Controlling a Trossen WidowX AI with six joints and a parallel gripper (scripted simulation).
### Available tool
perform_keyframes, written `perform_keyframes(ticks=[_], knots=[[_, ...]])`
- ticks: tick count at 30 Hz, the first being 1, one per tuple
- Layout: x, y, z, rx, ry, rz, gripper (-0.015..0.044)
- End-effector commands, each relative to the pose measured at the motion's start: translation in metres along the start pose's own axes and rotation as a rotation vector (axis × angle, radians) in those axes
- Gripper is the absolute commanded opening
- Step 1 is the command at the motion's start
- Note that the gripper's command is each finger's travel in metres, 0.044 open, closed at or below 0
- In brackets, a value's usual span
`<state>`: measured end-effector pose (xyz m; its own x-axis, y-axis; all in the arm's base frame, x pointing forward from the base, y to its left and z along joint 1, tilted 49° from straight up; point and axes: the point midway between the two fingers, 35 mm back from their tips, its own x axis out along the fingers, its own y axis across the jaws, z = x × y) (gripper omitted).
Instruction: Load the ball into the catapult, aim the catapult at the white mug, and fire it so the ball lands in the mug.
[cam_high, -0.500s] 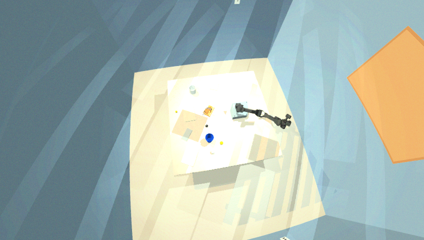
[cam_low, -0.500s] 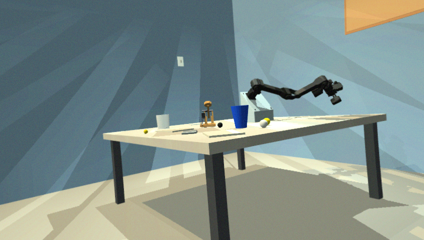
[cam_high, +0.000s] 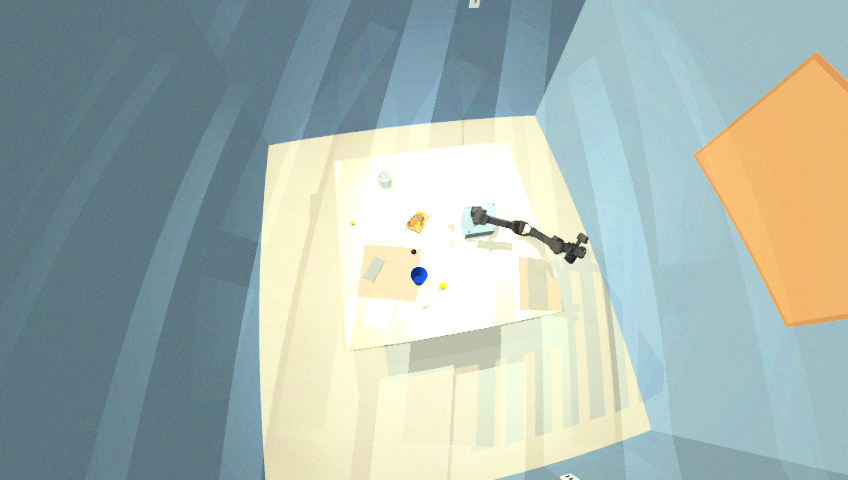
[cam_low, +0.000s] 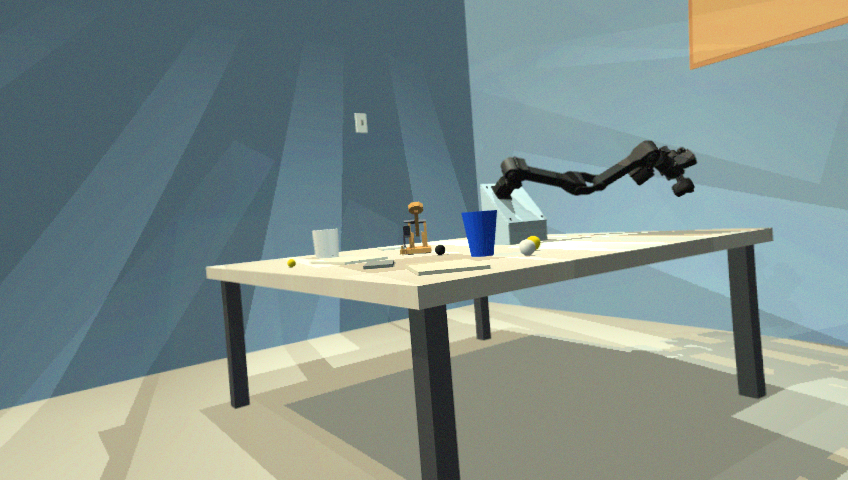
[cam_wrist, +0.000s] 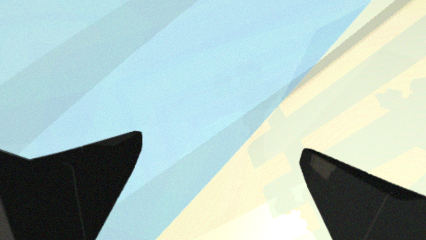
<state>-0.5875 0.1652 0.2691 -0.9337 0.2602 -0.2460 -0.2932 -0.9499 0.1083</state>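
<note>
The orange catapult (cam_high: 417, 221) (cam_low: 415, 248) stands on the table, its throwing arm upright; I cannot tell whether its cup holds anything. The white mug (cam_high: 385, 179) (cam_low: 325, 243) stands upright at the far left. A small yellow ball (cam_high: 352, 223) (cam_low: 290, 262) lies near the left edge. A black ball (cam_high: 413, 251) (cam_low: 439, 249) lies between the catapult and the blue cup. A larger yellow ball (cam_high: 443, 286) (cam_low: 534, 240) and a white ball (cam_high: 424, 302) (cam_low: 527, 248) lie beyond that cup. My gripper (cam_wrist: 221, 145) is open and empty, high by the table's right edge, far from them all.
A blue cup (cam_high: 418, 275) (cam_low: 482, 233) stands upright near the black ball. A thin grey slab (cam_high: 373, 269) (cam_low: 378, 264) and a flat pale slab (cam_high: 379, 315) (cam_low: 452, 269) lie at the front left. The arm's pale blue base (cam_high: 476, 228) (cam_low: 526, 230) stands right of the catapult.
</note>
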Motion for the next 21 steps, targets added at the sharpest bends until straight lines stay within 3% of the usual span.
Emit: perform_keyframes(ticks=[1, 21], knots=[[-0.019, 0.003, 0.038, 0.036, -0.106, -0.001, 0.044], [-0.154, 0.014, 0.202, 0.245, -0.614, 0.049, 0.044]])
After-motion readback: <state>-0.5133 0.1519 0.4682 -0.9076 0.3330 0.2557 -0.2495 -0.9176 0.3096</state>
